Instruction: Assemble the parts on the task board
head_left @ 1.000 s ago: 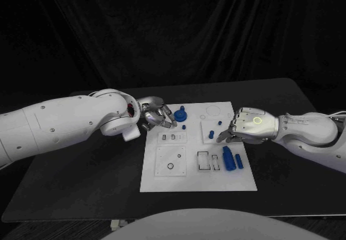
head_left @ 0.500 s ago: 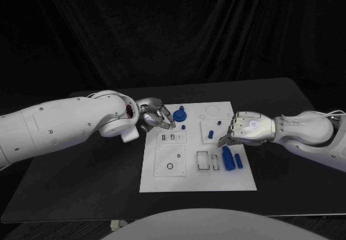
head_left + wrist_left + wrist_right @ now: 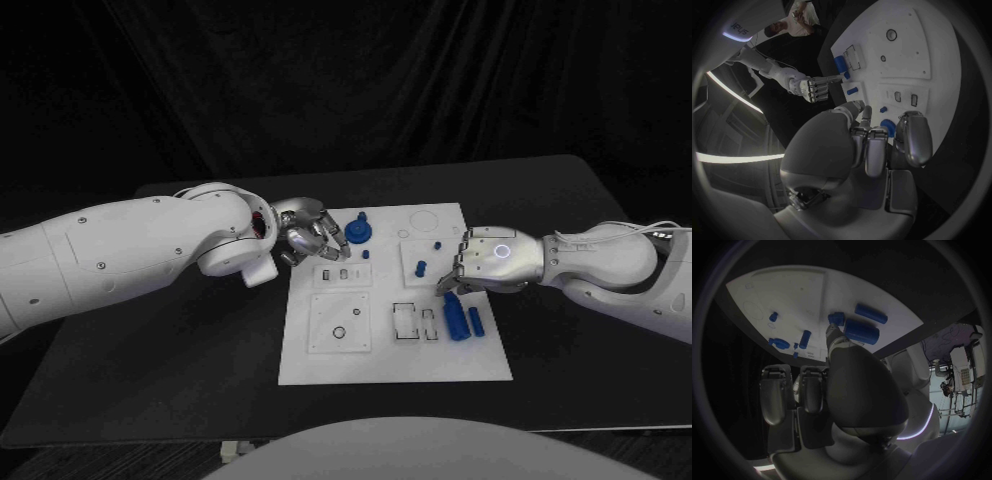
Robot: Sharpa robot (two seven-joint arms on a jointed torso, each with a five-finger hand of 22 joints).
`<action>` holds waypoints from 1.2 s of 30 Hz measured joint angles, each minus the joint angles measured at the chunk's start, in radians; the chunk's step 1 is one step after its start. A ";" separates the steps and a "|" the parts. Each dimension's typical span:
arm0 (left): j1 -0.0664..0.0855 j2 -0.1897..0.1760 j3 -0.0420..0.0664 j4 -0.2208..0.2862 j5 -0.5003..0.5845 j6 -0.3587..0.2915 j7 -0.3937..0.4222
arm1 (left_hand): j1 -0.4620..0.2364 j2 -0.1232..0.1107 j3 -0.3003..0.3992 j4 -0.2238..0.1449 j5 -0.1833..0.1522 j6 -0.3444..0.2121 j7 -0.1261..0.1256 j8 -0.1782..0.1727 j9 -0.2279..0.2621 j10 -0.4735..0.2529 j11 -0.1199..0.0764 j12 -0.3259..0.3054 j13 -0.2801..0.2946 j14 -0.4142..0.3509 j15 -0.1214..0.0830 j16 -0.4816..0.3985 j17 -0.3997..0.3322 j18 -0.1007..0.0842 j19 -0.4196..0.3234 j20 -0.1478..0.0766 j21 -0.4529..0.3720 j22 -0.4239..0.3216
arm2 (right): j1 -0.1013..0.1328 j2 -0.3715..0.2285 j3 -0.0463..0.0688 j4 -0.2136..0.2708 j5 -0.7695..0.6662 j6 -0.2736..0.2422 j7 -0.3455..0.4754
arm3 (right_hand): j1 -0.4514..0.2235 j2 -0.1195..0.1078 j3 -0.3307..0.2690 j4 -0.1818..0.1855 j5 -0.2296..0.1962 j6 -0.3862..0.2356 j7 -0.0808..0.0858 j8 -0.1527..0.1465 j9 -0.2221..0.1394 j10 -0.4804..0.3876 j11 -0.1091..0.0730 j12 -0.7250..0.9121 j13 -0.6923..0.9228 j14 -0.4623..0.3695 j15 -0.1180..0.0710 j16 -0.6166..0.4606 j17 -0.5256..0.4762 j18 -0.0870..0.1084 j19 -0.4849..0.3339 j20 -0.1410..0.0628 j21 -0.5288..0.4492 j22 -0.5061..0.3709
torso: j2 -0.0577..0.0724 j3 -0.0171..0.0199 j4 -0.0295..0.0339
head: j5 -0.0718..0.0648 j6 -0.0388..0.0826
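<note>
Several blue parts (image 3: 460, 318) are still lying loose at centre-right of the task board (image 3: 389, 365), so much is judged undone. Nothing is being held: the left hand (image 3: 310, 236) is curled, the right hand (image 3: 483, 262) too.

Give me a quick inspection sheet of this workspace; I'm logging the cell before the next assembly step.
Surface: black table, bare around the board.
Job's things: white task board mid-table; blue round part at its far edge, small blue peg, two long blue parts on the right.
Clutter: nothing seen.
Hands: left hand at the board's far left corner, holding nothing; right hand over the right side, fingers curled, holding nothing visible.
Cables: thin cable along the right arm.
Surroundings: black curtain behind.
</note>
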 measured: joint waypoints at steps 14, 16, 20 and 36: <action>-0.002 0.001 0.000 0.001 0.000 0.004 -0.004 | 0.000 0.000 0.000 0.000 0.000 0.000 0.000 0.000 -0.005 0.000 0.000 0.000 0.000 0.000 0.000 0.000 0.000 0.000 -0.004 0.003 0.000 0.000 | -0.010 0.014 0.000 -0.016 -0.015 0.026 -0.014 | 0.000 0.000 0.001 -0.001 0.000 0.000 0.000 -0.005 0.000 -0.002 0.005 0.000 0.000 0.003 0.003 0.000 0.000 0.000 0.000 0.000 0.000 0.000 | 0.000 -0.0002 -0.0001 | 0.001 0.000; -0.002 0.001 0.000 0.002 0.000 0.005 -0.004 | 0.000 0.000 0.000 0.000 0.000 0.000 0.000 0.000 -0.004 0.000 0.000 0.000 0.000 0.000 0.000 0.000 0.000 0.000 -0.004 0.003 0.000 0.000 | -0.011 0.016 0.000 -0.019 -0.017 0.029 -0.017 | 0.003 0.003 0.003 -0.003 0.000 0.000 0.000 -0.005 0.000 0.000 0.007 0.000 0.000 0.003 0.003 0.000 0.000 0.000 0.000 0.000 0.000 0.000 | 0.000 -0.0001 -0.0002 | 0.001 0.000; -0.002 0.001 0.000 0.004 0.000 0.006 -0.004 | 0.000 0.000 0.000 0.000 0.000 0.000 0.000 0.000 -0.006 0.000 0.000 0.000 0.000 0.000 0.000 0.000 0.000 0.000 -0.004 0.003 0.000 0.000 | -0.012 0.020 0.000 -0.025 -0.020 0.037 -0.020 | 0.013 0.003 0.006 -0.006 0.000 0.000 0.000 -0.009 0.000 0.000 0.007 0.000 0.000 0.003 0.003 0.000 0.000 0.000 0.000 0.000 0.000 0.000 | 0.000 -0.0001 -0.0004 | 0.002 0.000; -0.003 0.003 0.000 0.006 0.001 0.009 -0.006 | 0.004 0.004 0.000 0.000 0.000 0.000 0.000 0.000 -0.009 0.000 0.000 0.000 0.001 0.000 0.000 0.000 0.000 0.000 -0.004 0.003 0.000 0.000 | -0.022 0.033 0.000 -0.045 -0.034 0.063 -0.025 | 0.021 0.003 0.006 -0.006 0.000 0.000 0.000 -0.009 0.001 0.000 0.007 0.000 0.000 0.003 0.003 0.000 0.000 0.000 0.003 0.004 -0.004 0.000 | 0.000 0.0001 -0.0006 | 0.003 0.000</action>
